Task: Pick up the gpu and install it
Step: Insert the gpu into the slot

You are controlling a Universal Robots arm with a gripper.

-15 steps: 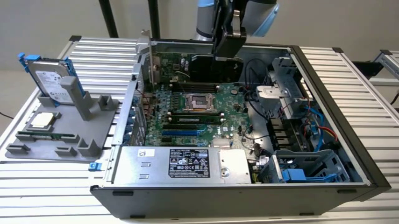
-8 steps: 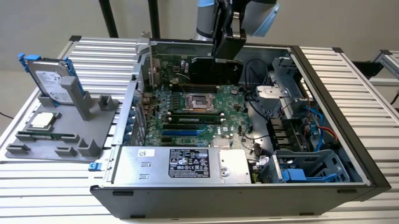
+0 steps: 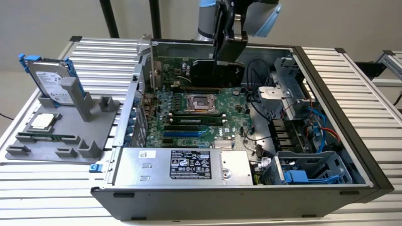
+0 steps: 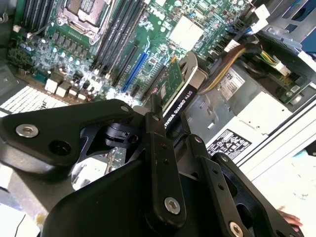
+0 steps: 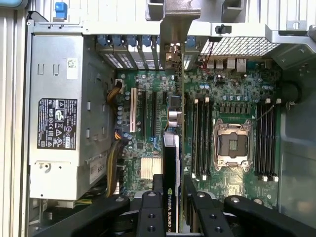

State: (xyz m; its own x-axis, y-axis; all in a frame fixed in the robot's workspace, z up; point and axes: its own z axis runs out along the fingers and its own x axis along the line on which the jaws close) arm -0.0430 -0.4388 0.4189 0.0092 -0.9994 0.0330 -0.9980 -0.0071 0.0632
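The hand (image 5: 172,210) grips the gpu (image 5: 171,168) tight, holding it on edge above the green motherboard (image 5: 148,106)

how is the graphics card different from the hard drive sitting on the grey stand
The graphics card is thin, black on the edge facing the first wrist camera with a green board behind, and sits clamped in the gripper above the motherboard. The hard drive is thicker, silver with a blue frame, and leans untouched in the grey stand outside the computer case. Both are flat and rectangular.
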